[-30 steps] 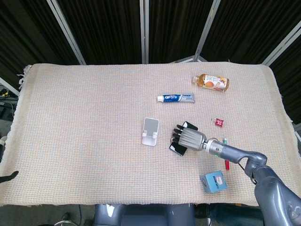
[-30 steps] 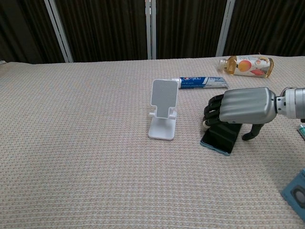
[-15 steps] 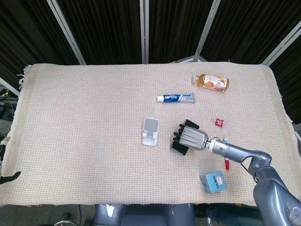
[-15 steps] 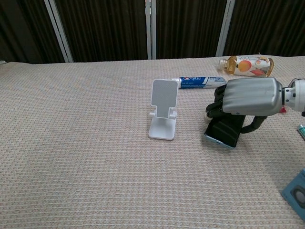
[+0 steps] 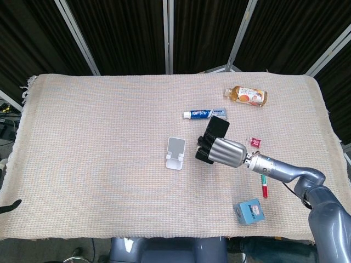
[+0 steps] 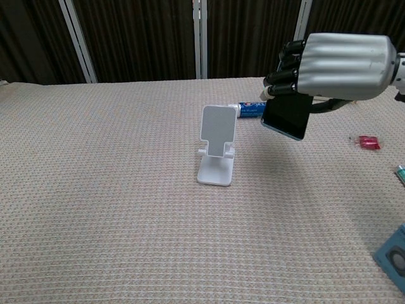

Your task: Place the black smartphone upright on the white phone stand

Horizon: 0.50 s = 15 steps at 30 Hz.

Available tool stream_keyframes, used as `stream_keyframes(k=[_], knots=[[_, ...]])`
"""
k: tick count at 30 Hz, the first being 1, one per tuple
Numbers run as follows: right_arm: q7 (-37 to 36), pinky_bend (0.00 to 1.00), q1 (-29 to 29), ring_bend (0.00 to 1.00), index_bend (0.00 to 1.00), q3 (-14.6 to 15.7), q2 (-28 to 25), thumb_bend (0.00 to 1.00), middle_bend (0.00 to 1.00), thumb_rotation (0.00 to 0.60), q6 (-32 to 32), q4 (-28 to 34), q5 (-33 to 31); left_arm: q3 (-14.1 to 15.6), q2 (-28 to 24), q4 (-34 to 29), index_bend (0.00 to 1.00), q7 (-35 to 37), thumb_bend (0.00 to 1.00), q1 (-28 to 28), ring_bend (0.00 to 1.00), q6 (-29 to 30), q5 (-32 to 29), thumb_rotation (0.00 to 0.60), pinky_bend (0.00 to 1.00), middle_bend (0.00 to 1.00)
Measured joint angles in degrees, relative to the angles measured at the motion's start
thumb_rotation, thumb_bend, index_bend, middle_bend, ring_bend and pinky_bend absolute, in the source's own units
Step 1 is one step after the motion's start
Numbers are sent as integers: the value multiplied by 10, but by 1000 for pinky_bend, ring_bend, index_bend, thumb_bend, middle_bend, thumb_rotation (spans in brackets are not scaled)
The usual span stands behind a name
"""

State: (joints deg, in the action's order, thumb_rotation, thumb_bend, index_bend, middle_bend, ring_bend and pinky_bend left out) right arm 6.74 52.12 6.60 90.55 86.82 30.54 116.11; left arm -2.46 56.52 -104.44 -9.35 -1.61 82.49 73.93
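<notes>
Carry step. Right robot hand (image 6: 338,60) grips black smartphone (image 6: 288,114) above the table, mid-table, just right of white phone stand (image 6: 216,145). Next: tilt upright, lower onto ledge.

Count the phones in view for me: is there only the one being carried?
1. The black smartphone is the only phone, held by the right robot hand above the cloth, right of the white phone stand. No other shows.

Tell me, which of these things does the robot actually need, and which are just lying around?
Needed: black smartphone, held by right hand; white phone stand.

Lying about: toothpaste tube, drink bottle, red packet, blue box, red pen.
</notes>
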Motion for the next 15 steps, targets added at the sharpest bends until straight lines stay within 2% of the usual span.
stream_keyframes(k=[6,10,15], knots=[[169,340,39,482,528,-29,-31,223,540,600,-41,108,-5,0,-2,6,0,9,0,-1,0,-4,-1,600,0,0],[300,306,61,472,524,-51,-44,224,536,600,-111,196,-16,-4,0,16,0,10,0,-3,0,-9,-11,600,0,0],[456,275,78,469,523,-78,-41,225,537,600,-200,267,-37,-8,4,29,0,13,0,-9,0,-24,-28,600,0,0]])
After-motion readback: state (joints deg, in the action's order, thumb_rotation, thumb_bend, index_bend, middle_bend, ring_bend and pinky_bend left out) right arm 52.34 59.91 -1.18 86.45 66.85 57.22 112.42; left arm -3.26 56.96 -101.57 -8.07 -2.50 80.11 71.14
